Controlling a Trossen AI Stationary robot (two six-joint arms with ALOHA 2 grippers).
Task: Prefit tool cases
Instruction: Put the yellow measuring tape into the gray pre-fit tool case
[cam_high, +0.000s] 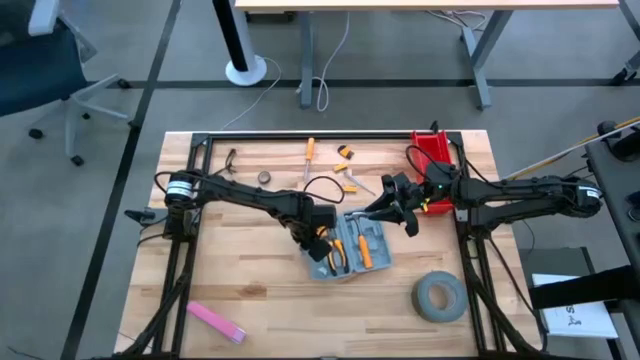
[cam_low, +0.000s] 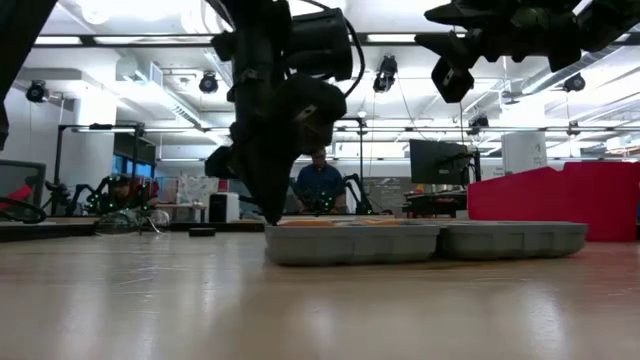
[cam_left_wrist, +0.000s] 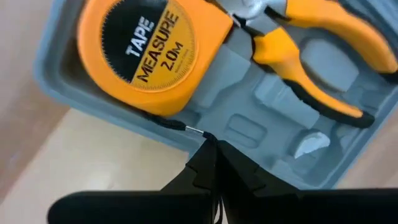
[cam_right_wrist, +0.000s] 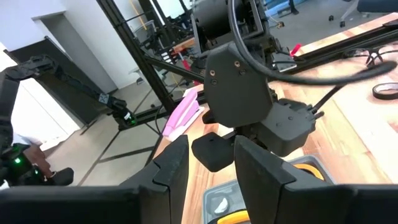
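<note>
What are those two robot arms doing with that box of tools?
They are filling an open blue-grey tool case lying flat in the middle of the wooden table. An orange tape measure and orange-handled pliers already sit in it. The left gripper is shut, right at the case's edge beside the tape measure. The right gripper hovers above the case's far side, near the red bin. More tools lie loose behind.
</note>
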